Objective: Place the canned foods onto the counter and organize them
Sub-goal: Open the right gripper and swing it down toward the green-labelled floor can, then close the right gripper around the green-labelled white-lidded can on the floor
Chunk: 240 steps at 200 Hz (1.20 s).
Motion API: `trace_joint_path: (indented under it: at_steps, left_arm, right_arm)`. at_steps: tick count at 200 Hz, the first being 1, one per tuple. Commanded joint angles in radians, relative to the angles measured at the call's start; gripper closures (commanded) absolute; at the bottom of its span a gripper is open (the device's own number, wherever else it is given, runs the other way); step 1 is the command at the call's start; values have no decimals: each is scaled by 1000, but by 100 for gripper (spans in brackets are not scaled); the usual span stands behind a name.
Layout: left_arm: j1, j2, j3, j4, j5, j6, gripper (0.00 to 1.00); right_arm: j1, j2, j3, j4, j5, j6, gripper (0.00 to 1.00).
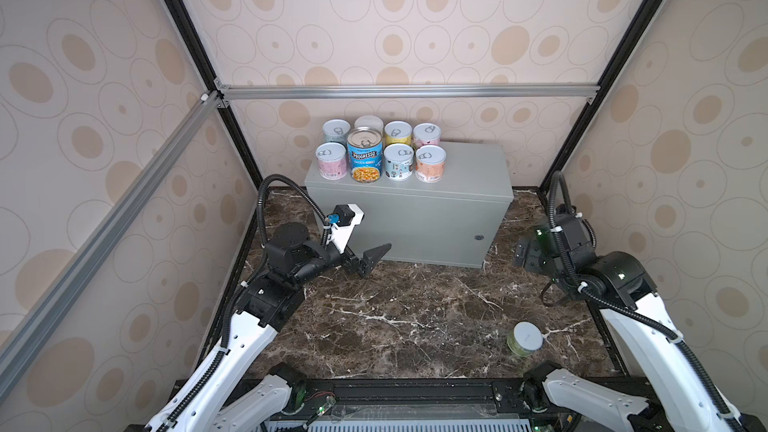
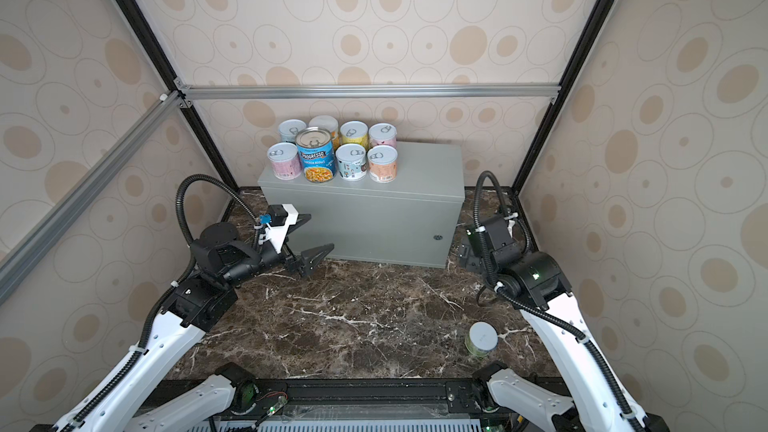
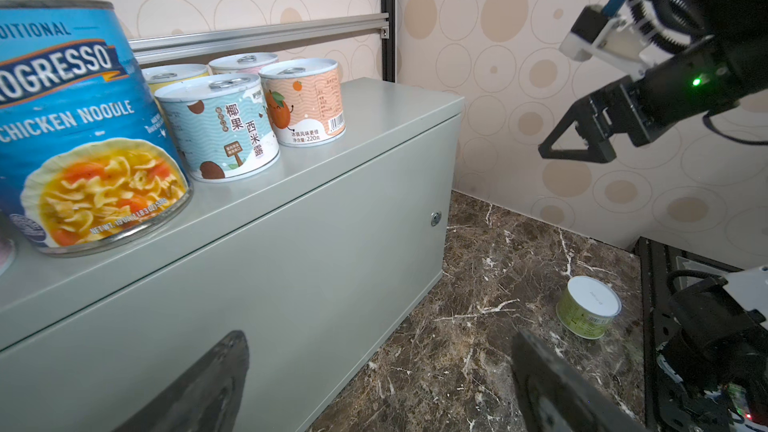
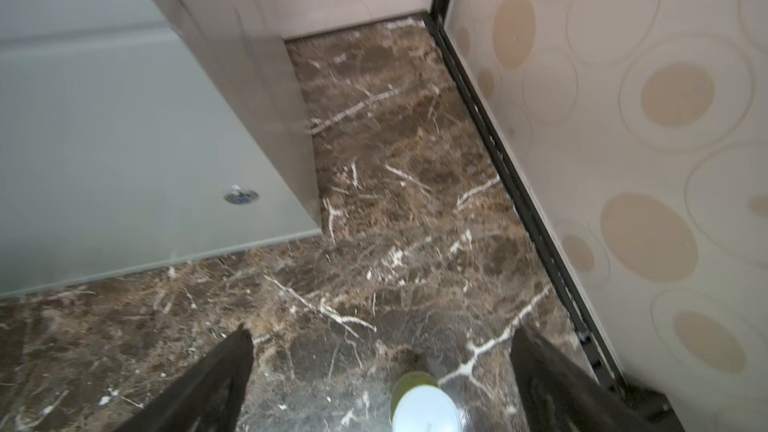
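Several canned foods stand in two rows on the left two thirds of the grey counter [image 1: 415, 209] [image 2: 365, 218], among them the taller blue Progresso can [image 1: 365, 157] [image 3: 83, 126]. One green can with a white lid [image 1: 524, 339] [image 2: 481, 339] [image 3: 588, 312] stands upright on the marble at the front right. My left gripper [image 2: 311, 236] [image 3: 380, 342] hovers open and empty at the counter's front left. My right gripper [image 1: 525, 253] [image 4: 380, 338] hangs open and empty over the marble by the counter's right end. The green can [image 4: 424, 405] shows low between its fingers, well below them.
Dark brown marble [image 1: 415, 309] covers the floor in front of the counter. Patterned walls with black and silver frame bars [image 1: 407, 91] close in the back and both sides. The right third of the counter top [image 1: 473, 168] bears no cans. A round lock [image 1: 478, 238] sits on its front.
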Motion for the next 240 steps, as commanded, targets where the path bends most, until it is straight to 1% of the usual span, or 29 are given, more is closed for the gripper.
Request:
trace_joint_path:
  at_steps: [1, 25, 40, 57, 72, 98, 128, 145, 148, 152, 176, 210, 224, 240]
  left_arm:
    - [-8, -33, -8, 45, 20, -8, 2]
    - [-7, -41, -20, 50, 21, -9, 2]
    - [-8, -43, -22, 51, 20, -10, 2]
    - [-8, -40, -22, 56, 23, -11, 2]
    - [-8, -36, -25, 58, 27, -15, 2]
    - [-8, -29, -26, 61, 33, -18, 2]
    - [-8, -26, -28, 56, 23, -13, 2]
    - [-7, -22, -27, 56, 19, -10, 2]
    - [-7, -21, -28, 56, 19, -10, 2]
    - [-8, -20, -26, 55, 17, -9, 2]
    - [-7, -13, -26, 55, 16, -6, 2]
    - [-7, -7, -25, 52, 13, -3, 2]
    - [-8, -7, -27, 51, 9, -3, 2]
    - [-7, -8, -28, 51, 7, -1, 2]
  right_arm:
    - [-13, -43, -90, -112, -9, 263, 0]
    - [-14, -129, -261, -95, -77, 450, 0]
    - [-18, -179, -381, -50, -136, 524, 0]
    - [-19, -199, -474, -21, -176, 572, 0]
    - [-21, -179, -532, 0, -196, 589, 0]
    - [-43, -116, -622, 98, -286, 574, 0]
    - [-139, -72, -730, 231, -399, 548, 0]
    - [-156, -55, -761, 270, -411, 542, 0]
    - [-184, -49, -763, 272, -409, 538, 0]
    - [-188, -45, -765, 274, -404, 536, 0]
    - [-197, -12, -765, 277, -367, 525, 0]
    - [-206, 35, -773, 325, -396, 498, 0]
    - [-207, 51, -772, 335, -402, 487, 3]
    - [-207, 57, -777, 395, -442, 447, 15]
